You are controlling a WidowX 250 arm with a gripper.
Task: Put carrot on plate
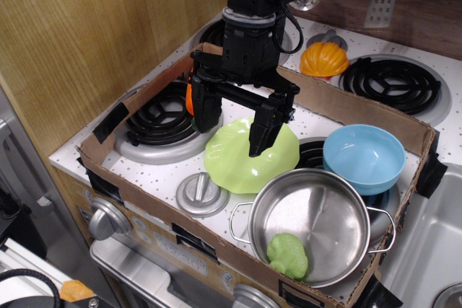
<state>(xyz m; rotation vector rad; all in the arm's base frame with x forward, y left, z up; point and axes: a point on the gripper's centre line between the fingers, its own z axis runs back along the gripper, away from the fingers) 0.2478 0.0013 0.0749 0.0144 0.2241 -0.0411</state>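
The lime-green plate (242, 167) with a wavy rim lies in the middle of the toy stove. My black gripper (231, 135) hangs over the plate's back-left edge with its jaws wide apart and nothing between them. Only a small orange part of the carrot (189, 97) shows, just behind and to the left of the left finger (205, 110), at the edge of the left burner (160, 117). The rest of the carrot is hidden by the gripper.
A light-blue bowl (363, 156) sits right of the plate. A steel pot (321, 221) at the front holds a lumpy green toy (289, 255). An orange pumpkin-like toy (324, 59) lies at the back. A low cardboard wall (361, 102) rings the area, and a wooden panel stands on the left.
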